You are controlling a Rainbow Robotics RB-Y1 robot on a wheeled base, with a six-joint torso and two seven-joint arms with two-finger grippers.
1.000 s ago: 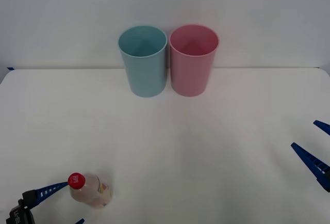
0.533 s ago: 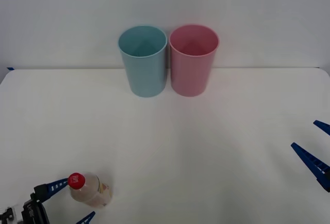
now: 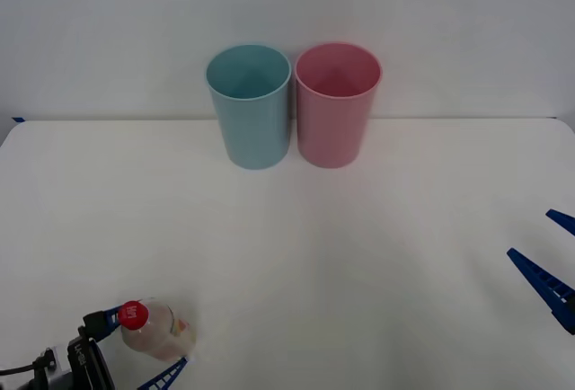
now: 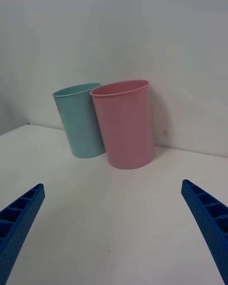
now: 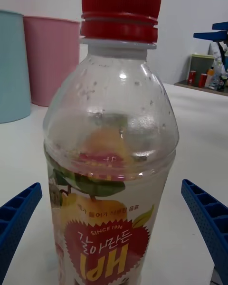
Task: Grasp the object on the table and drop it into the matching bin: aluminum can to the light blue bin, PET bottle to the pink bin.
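Left hand straddling the upright PET bottle at the near-left corner of the table.

The left hand point(image 3: 137, 347) is spread wide, one blue finger point(image 3: 106, 317) beside the bottle's body and the other on the bottle's near side, neither visibly pressing the plastic. Between those fingers the PET bottle point(image 3: 158, 329) stands upright on the white table point(image 3: 359, 255), its label point(image 5: 102, 240) facing the wrist. Well beyond the hand, at the table's far edge, the light blue bin point(image 3: 250, 106) and the pink bin point(image 3: 337, 104) stand side by side, touching or nearly so, the pink one to the right. The right hand point(image 3: 550, 252) waits far off at the table's right edge, fingers apart, grasping nothing.
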